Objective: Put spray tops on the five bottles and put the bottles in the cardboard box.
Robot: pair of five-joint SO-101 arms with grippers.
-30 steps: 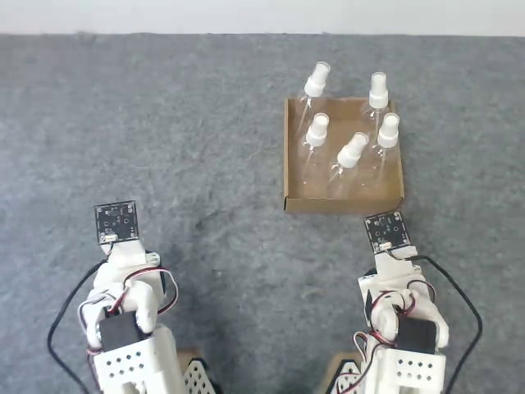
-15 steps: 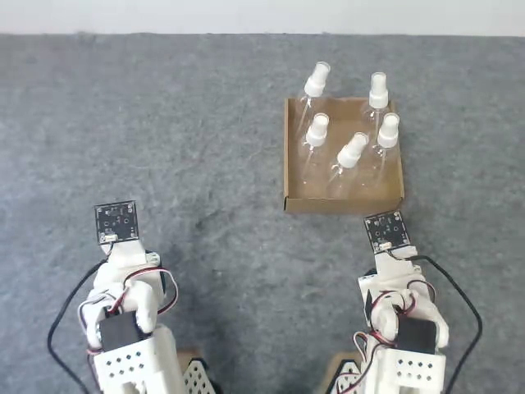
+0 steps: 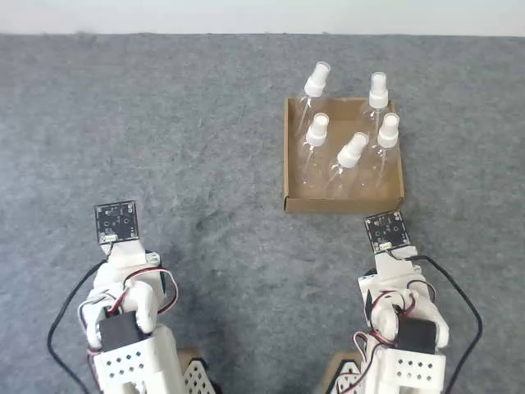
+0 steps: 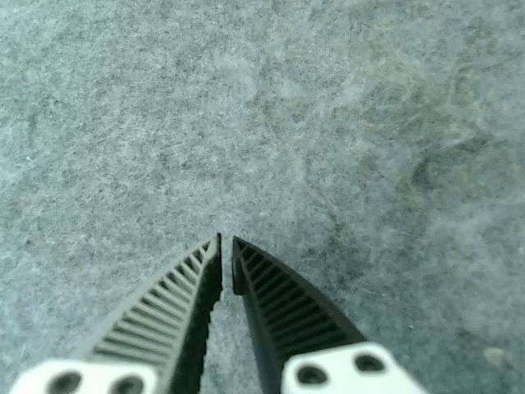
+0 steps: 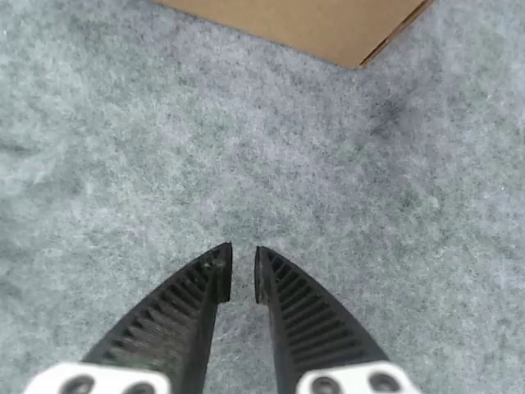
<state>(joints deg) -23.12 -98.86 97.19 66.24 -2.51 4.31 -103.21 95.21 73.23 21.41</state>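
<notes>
Step in hand: none left, by the look of it. All five clear plastic bottles (image 3: pixel 310 160) carry white spray tops (image 3: pixel 353 150) and stand upright inside the shallow brown cardboard box (image 3: pixel 344 203), on the far right part of the grey felt-covered desk (image 3: pixel 164 123). Two bottles are at the box's far wall and three sit nearer, packed close; cannot tell if they touch

Left gripper (image 4: pixel 225 240): clenched, tips almost meeting, grasping nothing, over bare felt well apart from the box

Right gripper (image 5: pixel 242 249): clenched on nothing, thin slit between the tips, over felt near the box's front corner (image 5: pixel 328 25)

Next move, as a judgement: just park. Whether each top is fully seated can't be told from above. A loose one would need one gripper steadying the bottle body and the other turning the top, approaching from above the low walls
</notes>
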